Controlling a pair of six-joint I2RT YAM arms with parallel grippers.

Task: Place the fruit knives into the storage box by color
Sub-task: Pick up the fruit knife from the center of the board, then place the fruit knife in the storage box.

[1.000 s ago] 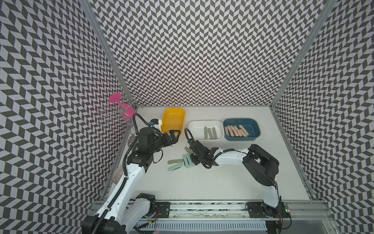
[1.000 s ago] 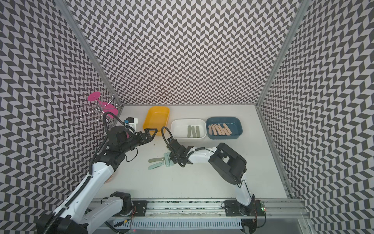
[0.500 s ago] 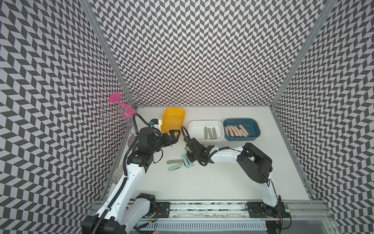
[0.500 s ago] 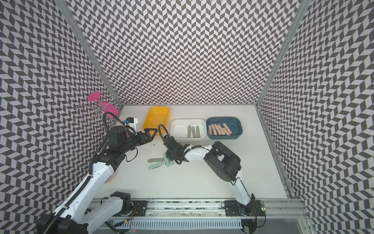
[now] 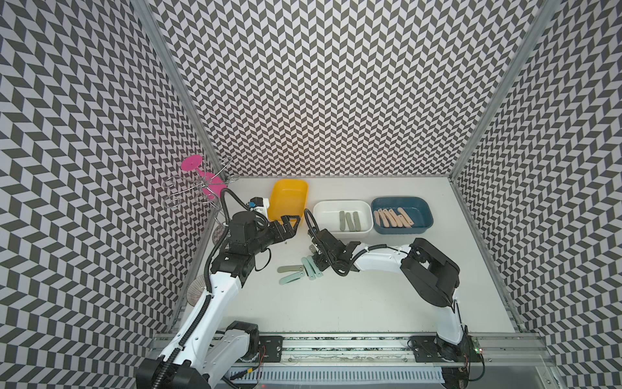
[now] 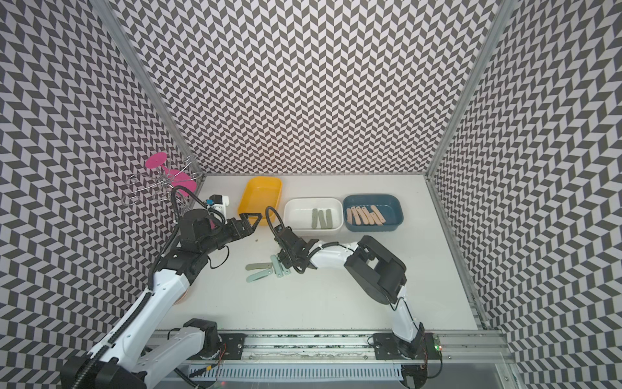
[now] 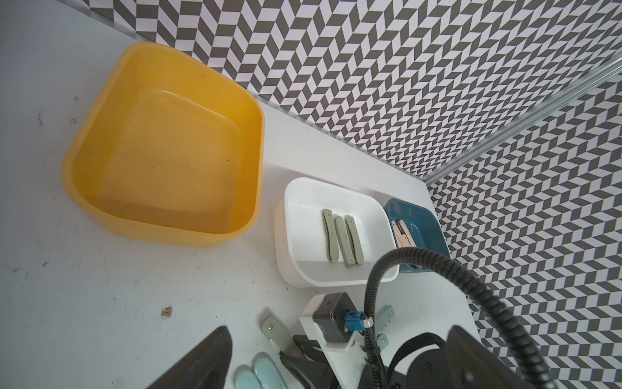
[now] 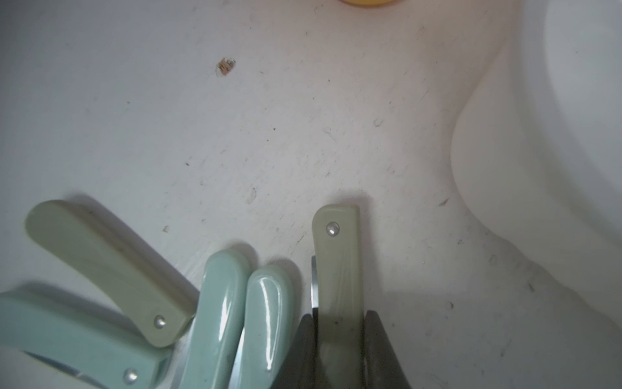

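Right gripper [image 8: 339, 318] clamps a flat sage-green plastic fruit knife [image 8: 336, 256], clear only in the right wrist view; left gripper [image 5: 292, 223] gapes.

I can't find any words, numbers, labels or brand marks to read here. The yellow box [image 7: 168, 151], the white box [image 7: 309, 208] and the blue box [image 7: 414, 219] are plain. The grey-green fruit knife [image 8: 338, 269] has just a tiny shiny rivet. The walls [image 5: 336, 84] only have zigzags.

5 sage knives [image 5: 348, 220], 5 pink [image 5: 392, 218], 5 mint [image 5: 291, 279] (3 boxes [image 5: 323, 215])
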